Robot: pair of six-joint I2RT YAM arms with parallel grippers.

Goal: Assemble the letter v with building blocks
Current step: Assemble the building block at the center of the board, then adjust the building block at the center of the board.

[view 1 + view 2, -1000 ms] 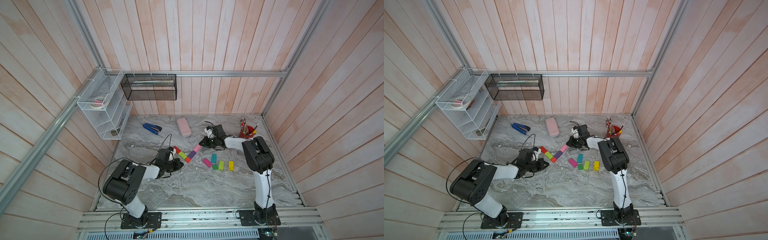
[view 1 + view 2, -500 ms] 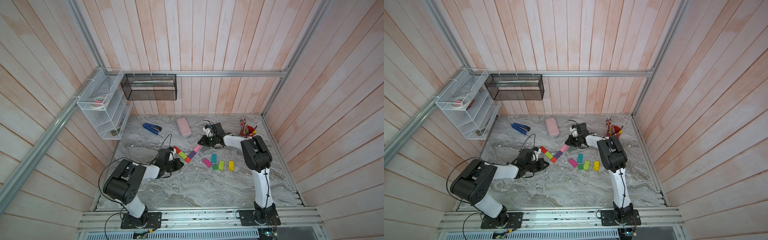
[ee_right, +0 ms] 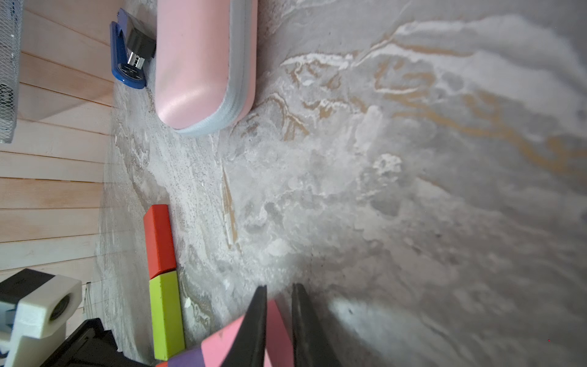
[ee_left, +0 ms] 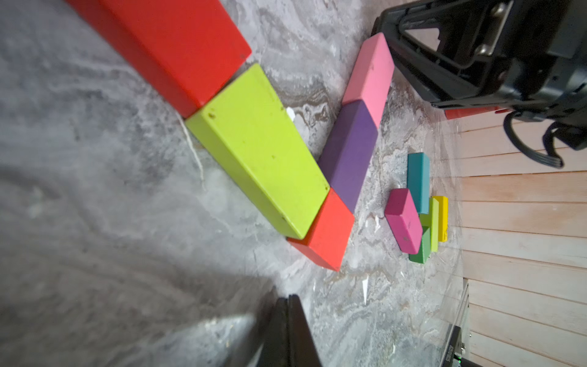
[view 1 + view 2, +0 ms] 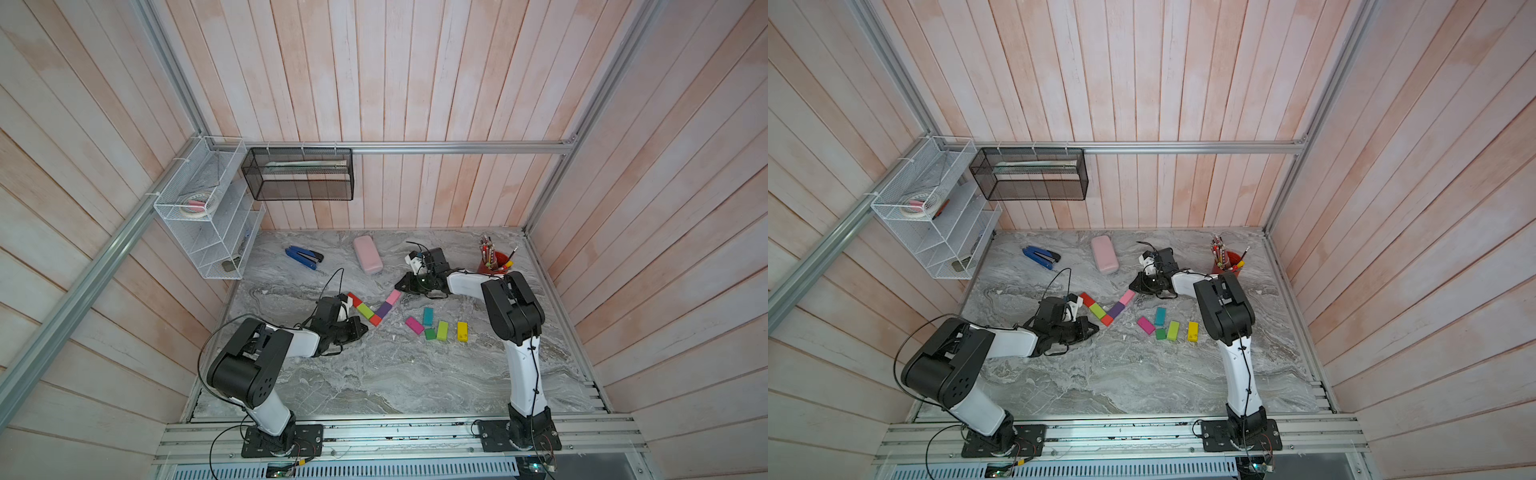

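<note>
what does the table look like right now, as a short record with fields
v shape: red block, lime block, red cube, purple block, pink block, end to end
spare blocks: magenta block, teal block, green cube, second lime block, yellow block
left tool: shut, empty, beside the v
right tool: at the pink block's end, grip unclear
other items: stapler, pink case, pencil cup
</note>
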